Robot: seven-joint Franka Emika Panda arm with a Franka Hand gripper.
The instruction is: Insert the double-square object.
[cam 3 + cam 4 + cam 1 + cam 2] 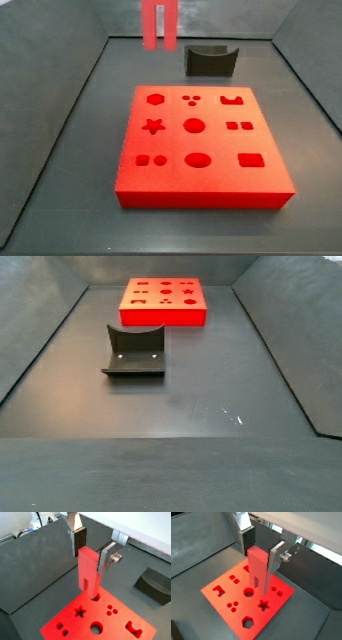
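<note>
Table (174, 396): dark grey floor with grey walls around it, it carries everything.

Block (201, 145): big flat red slab with shaped holes, lying flat below the jaws so the holes face up for a straight vertical insert. In a side view the twin square holes (239, 126) sit on the block's edge row; in a wrist view the same pair shows as two small squares (233, 578) off to one side of the hanging bar. So judging from this, the bar is not over its target yet.

Holder (135, 351): small dark curved piece, standing on the table well apart from the block and out from under the jaws. Empty, which fits the bar already being lifted out.

Bar (88, 568): long slim red piece, hanging vertical between the fingers, prongs pointing down toward the block. In a side view only its split lower end (159, 27) shows at the top edge, clear above the block, not touching it. Held upright so the two prongs can drop square into the paired holes.

Gripper (259, 552): above the block, jaws clenched on the upper part of the bar, one silver finger (107, 559) flat against each side face. Grip on the flat faces keeps the prongs from twisting.

Next calls for a lateral shift and maybe yaw check, then descent. Risk: prongs catch the hole rims if misaligned.
</note>
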